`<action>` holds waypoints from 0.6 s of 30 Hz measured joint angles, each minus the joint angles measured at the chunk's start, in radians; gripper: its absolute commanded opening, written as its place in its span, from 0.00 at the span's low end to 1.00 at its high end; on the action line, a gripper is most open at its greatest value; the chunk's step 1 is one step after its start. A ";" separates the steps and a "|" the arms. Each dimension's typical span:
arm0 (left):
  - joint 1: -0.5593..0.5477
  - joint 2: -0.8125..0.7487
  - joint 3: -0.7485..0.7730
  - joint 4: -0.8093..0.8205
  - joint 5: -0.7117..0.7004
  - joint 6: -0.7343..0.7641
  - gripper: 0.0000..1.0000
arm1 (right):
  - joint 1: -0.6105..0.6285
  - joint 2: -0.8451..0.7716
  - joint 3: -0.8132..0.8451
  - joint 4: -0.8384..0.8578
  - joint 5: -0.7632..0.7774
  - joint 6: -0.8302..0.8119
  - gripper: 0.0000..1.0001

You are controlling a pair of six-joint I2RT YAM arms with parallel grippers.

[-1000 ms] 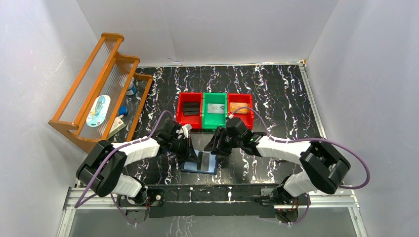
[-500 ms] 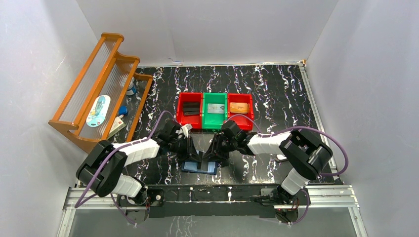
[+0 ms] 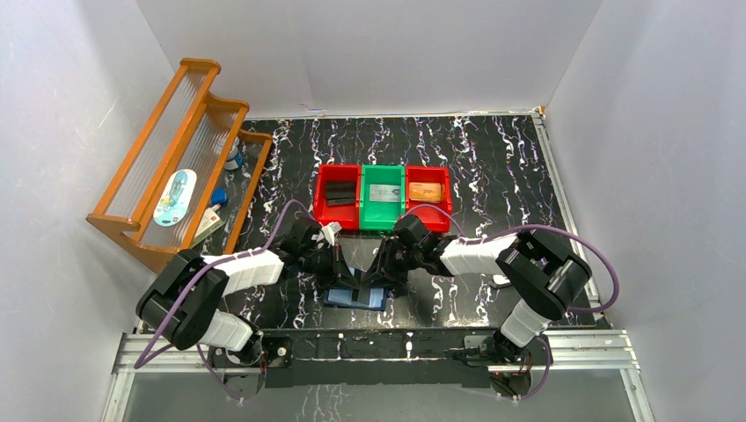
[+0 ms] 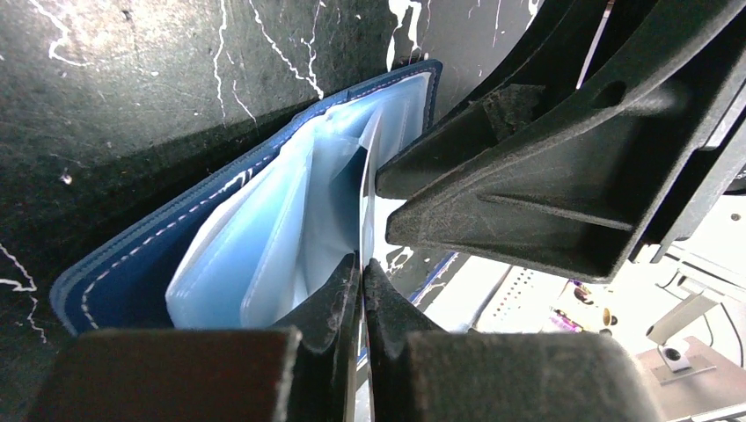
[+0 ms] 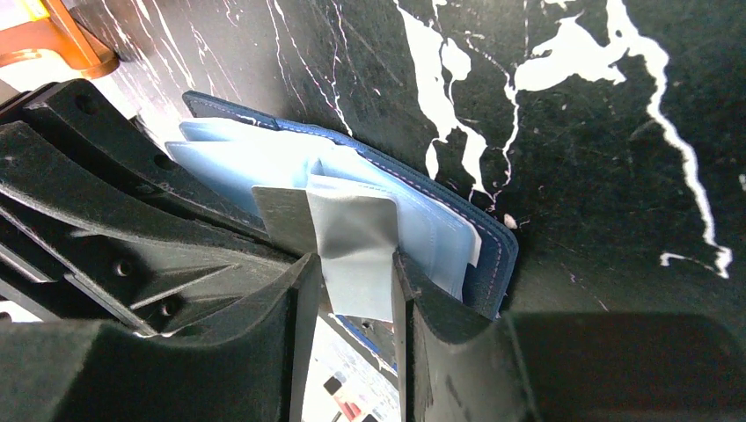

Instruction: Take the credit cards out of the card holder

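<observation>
Card holder (image 5: 457, 230) open; left hand (image 4: 362, 272) pinches sleeve (image 4: 368, 189).

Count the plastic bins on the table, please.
3, side by side beyond the wallet: left red bin, middle green bin, right red bin. None seem hidden.

Right claw (image 5: 352, 290) astride card holder (image 5: 457, 237) sleeve

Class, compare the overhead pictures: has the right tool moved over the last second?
Yes. The right tool has come down, away from the green bin, onto the card holder.
</observation>
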 measured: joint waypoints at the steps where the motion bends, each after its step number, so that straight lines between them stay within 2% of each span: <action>1: 0.000 0.000 0.002 -0.004 0.000 0.003 0.00 | 0.000 0.000 0.000 0.000 0.000 0.000 0.44; 18: -0.001 -0.002 0.042 -0.088 -0.023 0.056 0.00 | -0.006 -0.003 -0.007 0.022 -0.009 -0.001 0.46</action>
